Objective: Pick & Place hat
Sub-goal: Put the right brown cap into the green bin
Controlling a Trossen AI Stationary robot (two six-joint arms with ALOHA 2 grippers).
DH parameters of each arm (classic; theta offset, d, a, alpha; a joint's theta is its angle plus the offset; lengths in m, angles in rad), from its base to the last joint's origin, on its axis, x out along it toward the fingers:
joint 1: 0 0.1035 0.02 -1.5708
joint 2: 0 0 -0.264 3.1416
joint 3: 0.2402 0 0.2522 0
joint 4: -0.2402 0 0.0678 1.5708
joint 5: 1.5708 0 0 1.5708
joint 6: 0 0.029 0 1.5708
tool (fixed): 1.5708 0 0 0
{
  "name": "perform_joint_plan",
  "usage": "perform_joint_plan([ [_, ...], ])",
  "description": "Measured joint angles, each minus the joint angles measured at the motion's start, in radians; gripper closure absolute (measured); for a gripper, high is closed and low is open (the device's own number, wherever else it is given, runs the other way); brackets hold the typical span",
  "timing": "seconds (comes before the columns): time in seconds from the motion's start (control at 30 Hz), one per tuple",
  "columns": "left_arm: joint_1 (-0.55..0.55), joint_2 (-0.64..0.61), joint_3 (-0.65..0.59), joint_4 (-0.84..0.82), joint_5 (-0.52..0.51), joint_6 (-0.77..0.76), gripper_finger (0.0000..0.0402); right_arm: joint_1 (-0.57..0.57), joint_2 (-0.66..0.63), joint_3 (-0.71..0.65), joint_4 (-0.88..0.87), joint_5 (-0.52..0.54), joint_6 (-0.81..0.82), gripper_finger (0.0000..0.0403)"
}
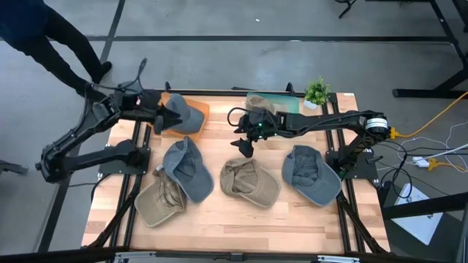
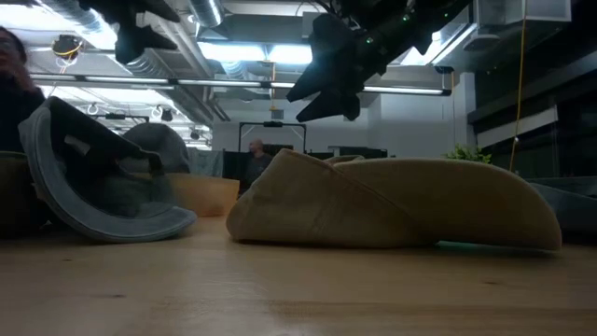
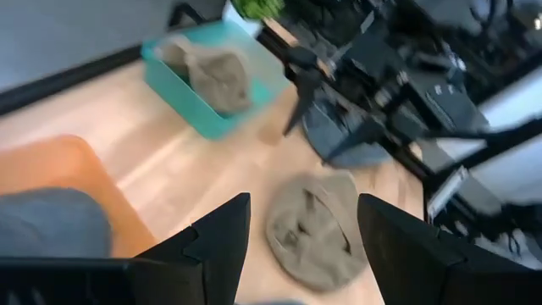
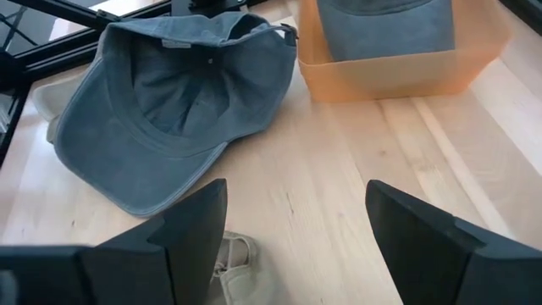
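Note:
Several caps lie on the wooden table: a blue one (image 1: pixel 186 168) upside down, a khaki one (image 1: pixel 161 201) at the near left, a khaki one (image 1: pixel 248 181) in the middle and a blue one (image 1: pixel 311 174) at the right. Another blue cap (image 1: pixel 184 115) sits in the orange bin (image 1: pixel 201 109). A khaki cap (image 1: pixel 257 102) sits in the teal bin (image 1: pixel 287 104). My left gripper (image 1: pixel 159 117) is open at the orange bin's left side, beside the blue cap. My right gripper (image 1: pixel 243 148) hangs open in the air above the middle khaki cap (image 2: pixel 392 205).
A small potted plant (image 1: pixel 316 91) stands at the far right corner beside the teal bin. A person (image 1: pixel 44 36) stands beyond the table's far left corner. Bare wood (image 1: pixel 241 219) shows along the near edge and between the two bins.

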Motion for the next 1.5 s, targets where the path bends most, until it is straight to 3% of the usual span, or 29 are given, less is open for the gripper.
perform_joint_plan([
  [0.27,-0.228,0.025,0.000,-0.006,-0.147,-0.041,0.0190,0.041,0.000,0.000,-0.025,0.000,0.003,0.0124],
  [0.5,-0.395,0.104,0.000,0.002,-0.236,-0.077,0.0190,0.079,0.000,0.000,-0.187,-0.002,-0.001,0.0124],
  [0.67,-0.496,0.183,0.000,0.025,-0.280,-0.078,0.0190,0.111,0.000,0.000,-0.338,-0.081,-0.007,0.0124],
  [0.83,-0.569,0.263,0.000,0.049,-0.300,-0.078,0.0190,0.163,0.000,0.000,-0.358,-0.133,0.037,0.0124],
  [1.23,-0.734,0.437,0.000,0.107,-0.297,-0.119,0.0190,0.326,0.002,0.050,-0.380,0.072,0.145,0.0124],
  [1.5,-0.865,0.521,0.000,0.157,-0.379,-0.225,0.0190,0.461,0.002,0.071,-0.380,0.133,0.263,0.0124],
])
